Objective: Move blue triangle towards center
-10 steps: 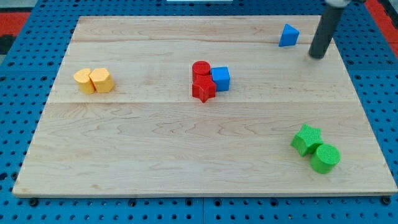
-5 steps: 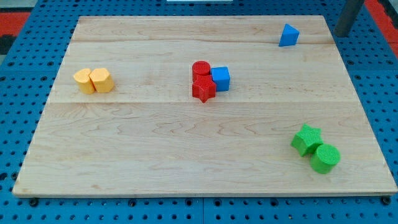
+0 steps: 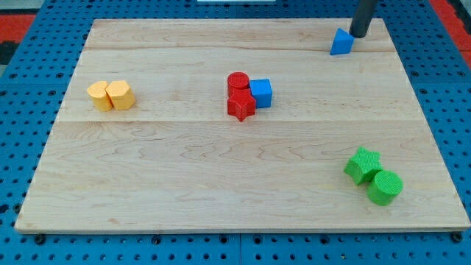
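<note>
You are looking at the blue triangle (image 3: pixel 341 43) sitting near the top right corner of the wooden board (image 3: pixel 221 169), well apart from everything else; my tip (image 3: pixel 359 35) is standing just beside that triangle, on its upper right side, so close that you cannot tell whether it is touching or a hair apart; there is nothing to open or close here, only a bare dark rod, and it is clamping on nothing. Taking the triangle as the landmark, the board's center is lying down and to the left of it, and the tip is waiting on the opposite side, up and to the right; that is the one relation the coming move is hanging on, since a push from where the tip is standing would, in my judgement, be sending the triangle roughly toward the middle. Also down and left of the triangle, near the center, a blue cube (image 3: pixel 260 93) is sitting against a red cylinder (image 3: pixel 238 82) and a red star (image 3: pixel 241 105); far to the triangle's left two yellow blocks (image 3: pixel 110 96) are resting together; well below it a green star (image 3: pixel 363 164) and a green cylinder (image 3: pixel 385 186) are touching; you are risking a glancing push spinning the triangle off line.
</note>
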{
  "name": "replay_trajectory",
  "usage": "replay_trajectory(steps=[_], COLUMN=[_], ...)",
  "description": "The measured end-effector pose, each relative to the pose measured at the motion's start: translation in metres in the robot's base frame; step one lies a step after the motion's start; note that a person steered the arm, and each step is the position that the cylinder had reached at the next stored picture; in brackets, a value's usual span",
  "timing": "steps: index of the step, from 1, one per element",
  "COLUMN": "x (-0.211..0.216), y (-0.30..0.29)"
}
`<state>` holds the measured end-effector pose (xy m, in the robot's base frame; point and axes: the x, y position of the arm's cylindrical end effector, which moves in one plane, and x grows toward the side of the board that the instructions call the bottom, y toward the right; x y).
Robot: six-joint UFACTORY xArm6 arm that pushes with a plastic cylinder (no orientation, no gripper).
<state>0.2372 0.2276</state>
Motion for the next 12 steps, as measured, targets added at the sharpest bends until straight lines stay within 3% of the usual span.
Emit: replay_trajectory(steps=[4,5,7,8,10,12], x=[0.001,0.001,0.002,0.029,0.034,0.07], y=[-0.008,-0.097,0.006,0.03,-0.049,-0.091])
